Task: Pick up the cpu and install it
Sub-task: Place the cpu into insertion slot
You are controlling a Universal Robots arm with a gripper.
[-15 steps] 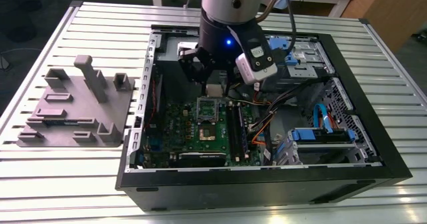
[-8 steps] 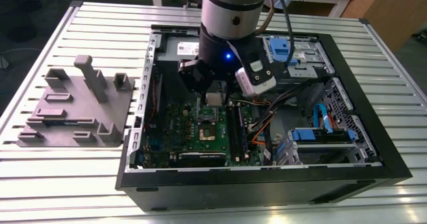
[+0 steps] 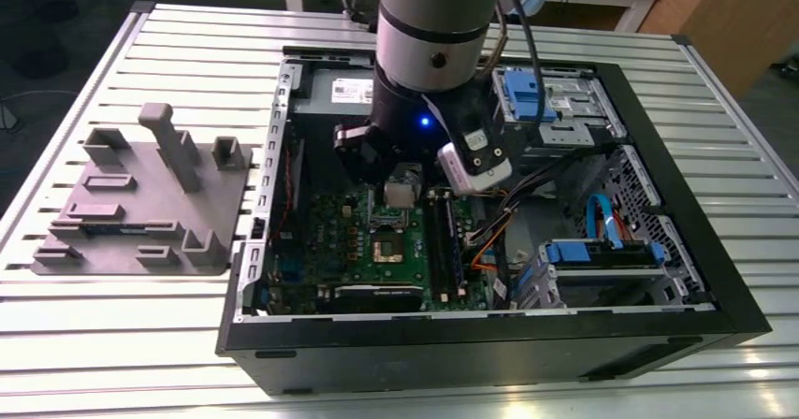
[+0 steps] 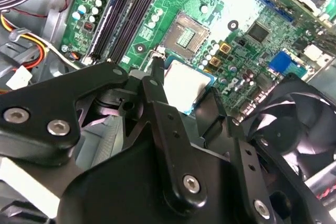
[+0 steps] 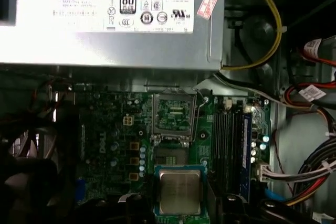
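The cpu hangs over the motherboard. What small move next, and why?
Probably shift the cpu across the motherboard until it is over the open socket: the tool grips it, but in both wrist views it sits beside the socket, not over it.

The computer case (image 3: 500, 353) lies on its side on the table (image 3: 150, 363), open side up. On the same table, to the exterior view's left of the case and apart from it, lies the fixture plate (image 3: 125, 241). Inside the case, the motherboard (image 3: 362, 269) lies on the floor along the wall on the exterior view's left. The power supply (image 3: 337, 92) sits at the case's far end, behind the motherboard. Drive cages (image 3: 549, 101) and cables (image 3: 500, 241) occupy the case's half on the exterior view's right. The arm (image 3: 431, 36) stands over the case, its lower end inside. There, over the motherboard and near the socket (image 3: 389, 249), the cpu (image 5: 179, 191) sits between the fingers of the gripper (image 4: 185, 93), which touch its opposite edges.
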